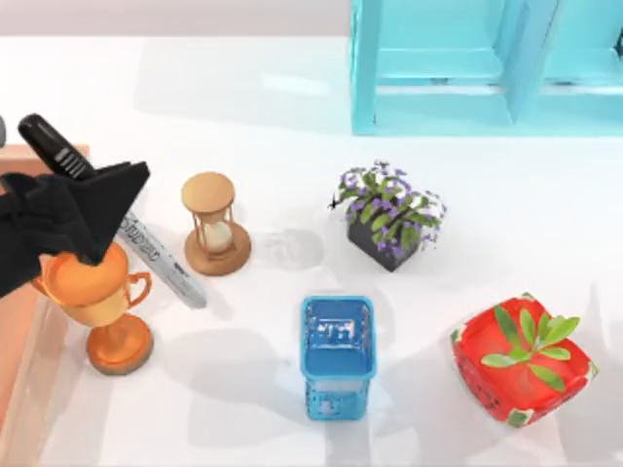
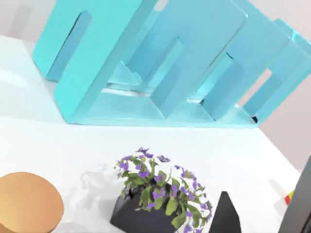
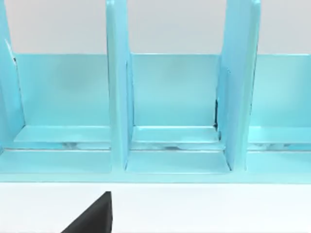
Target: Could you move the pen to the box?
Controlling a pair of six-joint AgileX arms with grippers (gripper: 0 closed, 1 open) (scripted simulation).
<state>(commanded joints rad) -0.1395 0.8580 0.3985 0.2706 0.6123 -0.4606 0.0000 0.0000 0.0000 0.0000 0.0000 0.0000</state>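
White table (image 1: 292,107), my left gripper (image 1: 92,209) raised at its left edge, pinching the pen (image 1: 161,258) mid-barrel, tilted beside the box (image 1: 19,331).

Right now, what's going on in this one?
The left gripper holds the pen near its middle at the table's left side, above the bronze trophy and beside the hourglass. The pen slants, black cap toward the wooden box at the left edge; it isn't in the box yet. The right gripper faces the turquoise rack.
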